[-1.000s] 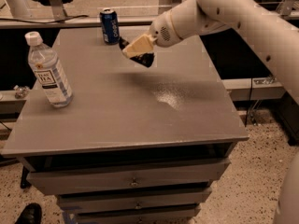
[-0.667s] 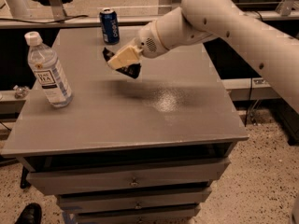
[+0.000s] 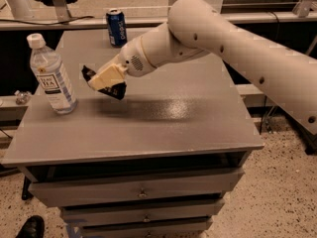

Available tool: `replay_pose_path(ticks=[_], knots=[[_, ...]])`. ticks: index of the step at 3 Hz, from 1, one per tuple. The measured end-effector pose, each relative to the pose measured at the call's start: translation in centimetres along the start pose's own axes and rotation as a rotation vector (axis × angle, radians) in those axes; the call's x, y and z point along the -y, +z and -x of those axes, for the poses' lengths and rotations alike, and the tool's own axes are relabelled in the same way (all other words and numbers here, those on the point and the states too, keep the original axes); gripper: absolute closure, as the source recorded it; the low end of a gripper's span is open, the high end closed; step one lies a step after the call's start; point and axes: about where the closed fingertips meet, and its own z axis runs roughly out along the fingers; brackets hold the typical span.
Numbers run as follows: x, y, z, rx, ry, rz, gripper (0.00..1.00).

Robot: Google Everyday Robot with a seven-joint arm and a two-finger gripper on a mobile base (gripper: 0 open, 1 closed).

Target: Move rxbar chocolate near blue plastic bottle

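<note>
The blue plastic bottle [image 3: 50, 76] stands upright at the left of the grey table [image 3: 148, 128]; it is clear, with a white cap and a white label. My gripper [image 3: 105, 81] hangs above the table just right of the bottle, shut on the rxbar chocolate [image 3: 113, 89], a black wrapper whose ends stick out on both sides of the cream fingers. The bar is held off the surface, about a hand's width from the bottle. My white arm reaches in from the right.
A blue Pepsi can [image 3: 116, 28] stands at the table's back edge. The table is a drawer cabinet with drawers below the front edge [image 3: 141, 192]. A dark shoe [image 3: 30, 228] shows on the floor at the lower left.
My gripper has carried the black bar from the back middle of the table, near the can, leftward and forward toward the bottle. The bottle and can have not moved.
</note>
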Motion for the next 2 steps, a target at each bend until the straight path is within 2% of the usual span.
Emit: replay_pose_path(ticks=[1, 2], knots=[[-1.6, 1.9, 0.2, 0.005, -0.009, 0.028, 1.00], [-2.1, 3.2, -0.6, 0.001, -0.009, 0.035, 1.00]])
